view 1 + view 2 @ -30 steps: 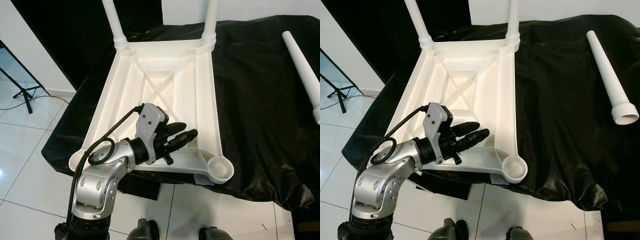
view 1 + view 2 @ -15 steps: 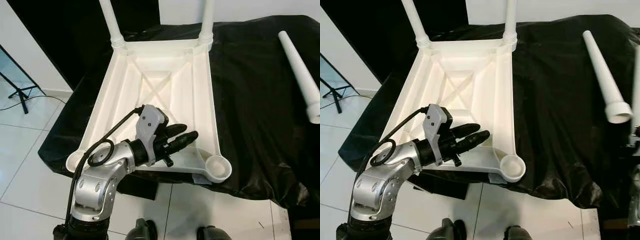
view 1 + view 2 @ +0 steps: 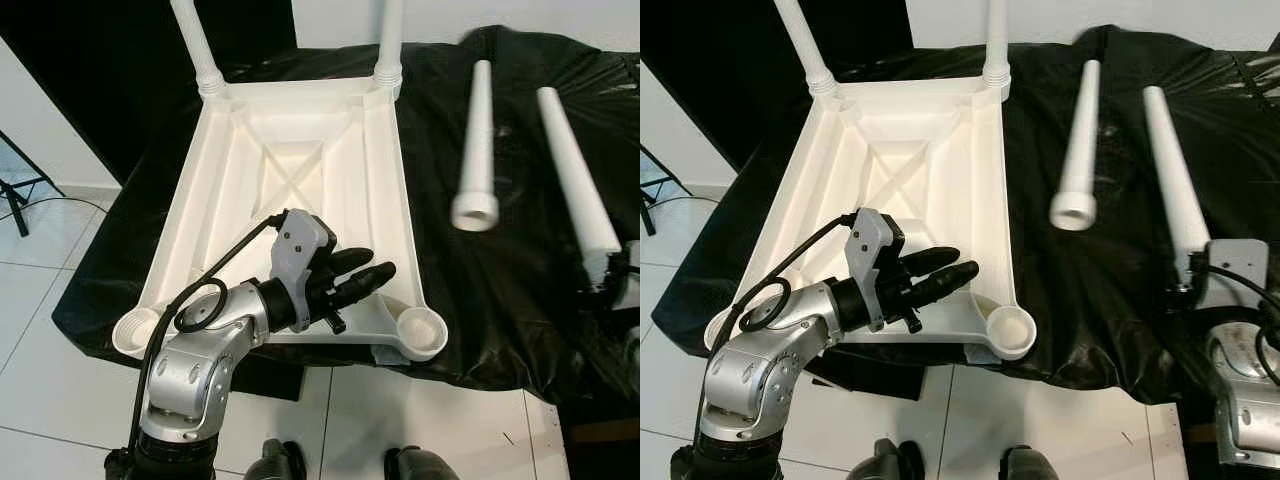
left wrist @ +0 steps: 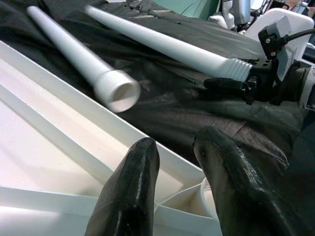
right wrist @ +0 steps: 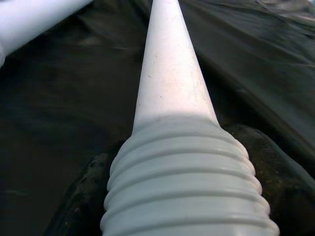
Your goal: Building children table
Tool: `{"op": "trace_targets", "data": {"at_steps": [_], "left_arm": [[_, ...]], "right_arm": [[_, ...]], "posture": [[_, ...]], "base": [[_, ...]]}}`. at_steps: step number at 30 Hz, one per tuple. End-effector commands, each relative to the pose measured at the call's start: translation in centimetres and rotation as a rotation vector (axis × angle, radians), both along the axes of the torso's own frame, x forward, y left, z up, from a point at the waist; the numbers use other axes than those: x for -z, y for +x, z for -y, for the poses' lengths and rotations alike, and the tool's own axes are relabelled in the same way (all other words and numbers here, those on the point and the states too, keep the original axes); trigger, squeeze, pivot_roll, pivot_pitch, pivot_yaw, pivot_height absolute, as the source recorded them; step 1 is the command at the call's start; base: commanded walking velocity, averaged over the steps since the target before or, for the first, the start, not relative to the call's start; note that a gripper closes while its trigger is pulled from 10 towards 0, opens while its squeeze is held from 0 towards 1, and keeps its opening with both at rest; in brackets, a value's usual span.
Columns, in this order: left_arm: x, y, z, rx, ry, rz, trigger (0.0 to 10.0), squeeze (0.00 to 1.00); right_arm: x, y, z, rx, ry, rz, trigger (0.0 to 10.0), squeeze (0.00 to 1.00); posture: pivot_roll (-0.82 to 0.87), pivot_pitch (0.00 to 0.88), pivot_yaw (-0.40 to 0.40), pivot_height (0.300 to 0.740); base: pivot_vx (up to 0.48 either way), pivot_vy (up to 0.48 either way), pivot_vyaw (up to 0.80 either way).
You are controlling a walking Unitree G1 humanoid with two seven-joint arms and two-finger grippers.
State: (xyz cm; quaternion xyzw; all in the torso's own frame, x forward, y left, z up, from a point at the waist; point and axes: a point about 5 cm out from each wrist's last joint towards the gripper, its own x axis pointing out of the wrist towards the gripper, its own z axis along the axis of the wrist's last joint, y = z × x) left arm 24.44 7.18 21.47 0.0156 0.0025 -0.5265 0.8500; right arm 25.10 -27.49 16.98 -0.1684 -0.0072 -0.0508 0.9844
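Observation:
A white children's table top (image 3: 300,150) lies upside down on a black-covered surface. Two white legs (image 3: 195,45) (image 3: 390,40) stand in its far corners. The near corner sockets (image 3: 422,325) (image 3: 135,330) are bare. My left gripper (image 3: 378,262) hovers open over the top's near edge with nothing between its fingers (image 4: 133,191). Two loose legs lie to the right. My right gripper (image 3: 1185,285) is shut on the ribbed end of the outer leg (image 3: 1170,170), as the right wrist view shows (image 5: 172,98). The inner leg (image 3: 1080,140) lies free beside it.
The black cloth (image 3: 500,280) hangs over the surface's near edge, with white tiled floor (image 3: 60,400) below. A tripod foot (image 3: 15,205) stands on the floor at far left. A dark backdrop (image 3: 100,60) rises behind the table top.
The view has swung slightly to the right; my right gripper has moved left into sight with the outer leg, and the inner leg has shifted left towards the table top. My left arm has kept its pose.

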Motion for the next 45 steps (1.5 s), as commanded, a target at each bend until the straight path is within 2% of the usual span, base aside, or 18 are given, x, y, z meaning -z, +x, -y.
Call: {"op": "trace_targets", "data": {"at_steps": [1, 3, 6, 13, 16, 17, 21, 24, 25, 26, 27, 28, 29, 34, 38, 40, 44, 45], "left_arm": [[0.1, 0.2, -0.1, -0.071, -0.003, -0.003, 10.0, 0.0], [0.0, 0.2, 0.0, -0.07, -0.003, -0.001, 10.0, 0.0], [0.0, 0.4, 0.0, -0.072, -0.007, 0.002, 10.0, 0.0], [0.0, 0.5, 0.0, -0.077, -0.006, 0.017, 10.0, 0.0], [-0.2, 0.9, -0.1, -0.082, -0.005, 0.018, 10.0, 0.0], [-0.2, 0.9, -0.1, -0.082, -0.005, 0.018, 10.0, 0.0], [-0.3, 1.6, -0.4, -0.106, 0.003, 0.003, 10.0, 0.0], [-0.4, 2.1, -0.5, -0.111, 0.002, 0.011, 10.0, 0.0], [-0.5, 2.2, -0.6, -0.097, -0.012, -0.004, 10.0, 0.06], [-0.5, 2.2, -0.6, -0.097, -0.012, -0.004, 10.0, 0.06], [-0.6, 2.4, -0.7, -0.095, -0.022, -0.005, 10.0, 0.06], [-0.7, 2.7, -0.9, -0.09, -0.04, -0.024, 10.0, 0.8], [-0.8, 3.0, -1.1, -0.093, -0.055, -0.036, 10.0, 1.0], [-1.2, 4.3, -2.2, -0.144, -0.076, -0.037, 10.0, 1.0], [-1.2, 4.7, -2.5, -0.164, -0.076, -0.028, 10.0, 1.0], [-1.2, 5.3, -2.8, -0.218, -0.07, -0.02, 10.0, 1.0], [-1.1, 5.5, -3.0, -0.241, -0.064, -0.018, 10.0, 1.0], [-1.0, 5.8, -3.0, -0.264, -0.056, -0.021, 10.0, 0.71]], "right_arm": [[0.2, 0.1, -3.1, -0.176, 0.026, 0.0, 10.0, 0.0], [0.1, 0.1, -3.1, -0.164, 0.034, 0.007, 10.0, 0.0], [-0.7, -0.1, -2.2, -0.027, 0.02, 0.096, 10.0, 0.0], [-1.8, -0.5, -2.5, 0.016, 0.059, 0.197, 10.0, 0.0], [-2.5, -0.7, -4.0, -0.013, 0.072, 0.261, 10.0, 0.0], [-2.5, -0.7, -4.0, -0.013, 0.072, 0.261, 10.0, 0.0], [-3.1, -0.8, -6.2, -0.047, 0.14, 0.315, 10.0, 0.0], [-3.1, -0.7, -7.6, -0.089, 0.148, 0.323, 10.0, 0.0], [-3.0, -0.6, -8.4, -0.12, 0.157, 0.322, 10.0, 0.0], [-3.0, -0.6, -8.4, -0.12, 0.157, 0.322, 10.0, 0.0], [-2.9, -0.6, -9.2, -0.15, 0.159, 0.324, 10.0, 0.0], [-2.9, -0.5, -9.9, -0.178, 0.178, 0.323, 10.0, 0.0], [-2.9, -0.4, -10.5, -0.206, 0.198, 0.319, 10.0, 0.0], [-2.6, 0.2, -12.8, -0.361, 0.269, 0.291, 10.0, 0.0], [-2.6, 0.3, -13.4, -0.398, 0.28, 0.29, 10.0, 0.0], [-2.5, 0.8, -14.1, -0.436, 0.29, 0.285, 10.0, 0.0], [-2.4, 0.9, -14.4, -0.449, 0.291, 0.282, 10.0, 0.0], [-2.4, 1.1, -14.5, -0.459, 0.288, 0.282, 10.0, 0.0]], "posture": [[0.0, 0.183, 0.057, 0.74], [0.0, 0.183, 0.057, 0.74], [0.0, 0.174, 0.06, 0.74], [-0.01, 0.158, 0.065, 0.74], [-0.01, 0.146, 0.068, 0.74], [-0.01, 0.146, 0.068, 0.74], [-0.01, 0.134, 0.069, 0.74], [-0.01, 0.119, 0.067, 0.74], [0.0, 0.107, 0.063, 0.74], [0.0, 0.107, 0.063, 0.74], [0.0, 0.107, 0.063, 0.74], [0.0, 0.098, 0.058, 0.74], [0.0, 0.092, 0.056, 0.74], [0.01, 0.054, 0.047, 0.74], [0.01, 0.038, 0.045, 0.74], [0.01, 0.008, 0.036, 0.74], [0.01, 0.003, 0.035, 0.74], [0.02, 0.0, 0.032, 0.74]], "base": [[0.0, 0.0, 0.0], [0.0, 0.0, 0.0], [0.0, 0.0, 0.0], [0.0, 0.0, 0.0], [0.0, 0.0, 0.0], [0.0, 0.0, 0.0], [0.0, 0.0, 0.0], [0.0, 0.0, 0.0], [0.0, 0.0, 0.0], [0.0, 0.0, 0.0], [0.0, 0.0, 0.0], [0.0, 0.0, 0.0], [0.0, 0.0, 0.0], [0.0, 0.0, 0.0], [0.0, 0.0, 0.0], [0.0, 0.0, 0.0], [0.0, 0.0, 0.0], [0.0, 0.0, 0.0]]}}
